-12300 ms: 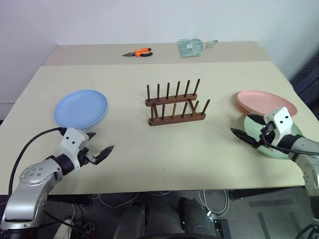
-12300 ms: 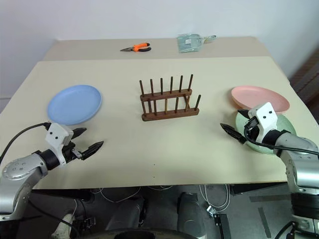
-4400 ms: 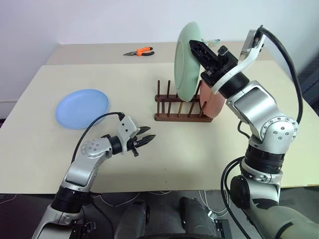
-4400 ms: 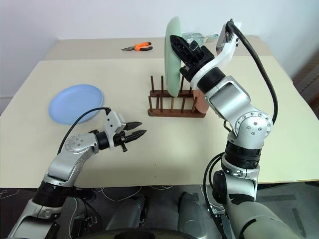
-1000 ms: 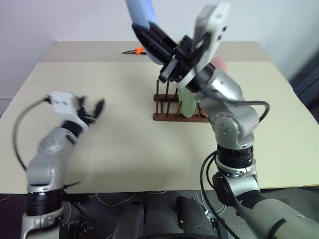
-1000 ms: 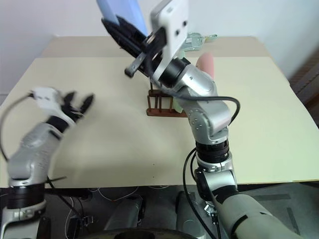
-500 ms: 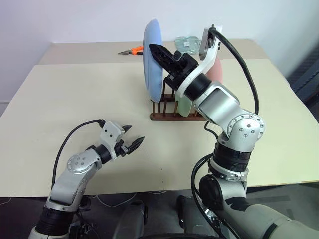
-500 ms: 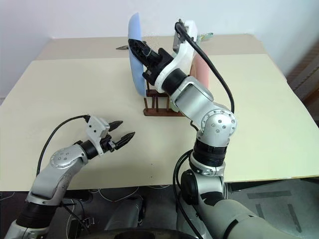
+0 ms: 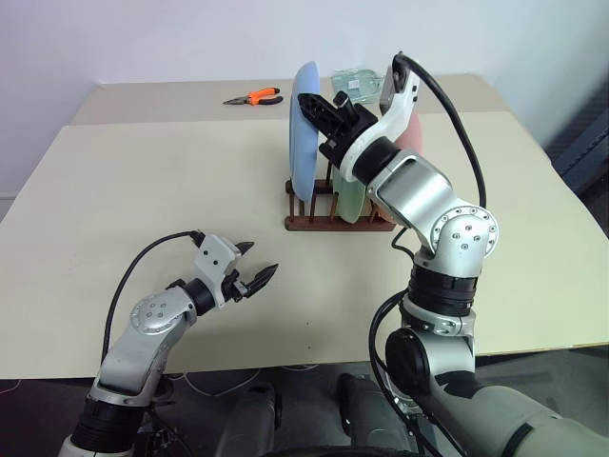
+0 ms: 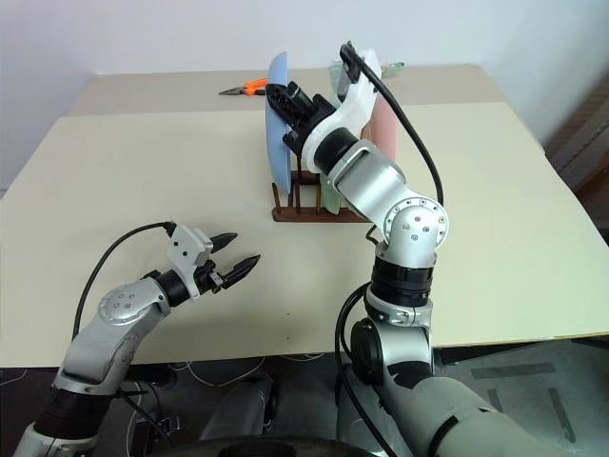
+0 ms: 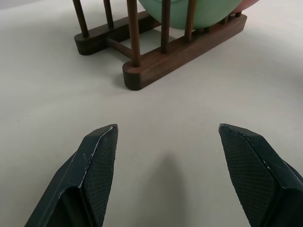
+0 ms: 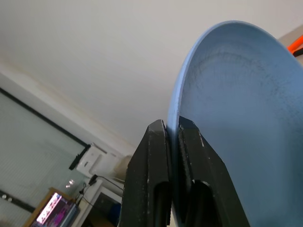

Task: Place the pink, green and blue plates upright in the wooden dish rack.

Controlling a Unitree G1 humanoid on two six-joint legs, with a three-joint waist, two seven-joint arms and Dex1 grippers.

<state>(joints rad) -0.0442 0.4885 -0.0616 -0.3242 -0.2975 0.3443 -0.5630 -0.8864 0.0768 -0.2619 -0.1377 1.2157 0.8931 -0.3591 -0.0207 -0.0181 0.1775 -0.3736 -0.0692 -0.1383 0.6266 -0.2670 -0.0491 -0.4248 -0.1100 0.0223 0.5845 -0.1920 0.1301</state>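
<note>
My right gripper [image 9: 322, 107] is shut on the upper rim of the blue plate [image 9: 304, 129], which it holds upright on edge. The plate's lower edge hangs at the left end of the wooden dish rack [image 9: 328, 221]; I cannot tell whether it rests between the pegs. In the right wrist view the fingers [image 12: 150, 156] pinch that rim. The green plate [image 9: 351, 198] stands upright in the rack, and the pink plate [image 9: 412, 122] stands behind it at the right end. My left gripper [image 9: 259, 273] hovers open low over the table, in front of the rack and to its left.
Orange-handled pliers [image 9: 252, 96] and a clear plastic packet [image 9: 357, 80] lie on the second table at the back. The left wrist view shows the rack's near end [image 11: 142, 71] with bare pegs. Bare tabletop [image 9: 143, 190] spreads to the rack's left.
The blue plate has swung from a high tilt to upright and come down and right towards the rack's left end. My left arm dropped low over the table, then stayed still.
</note>
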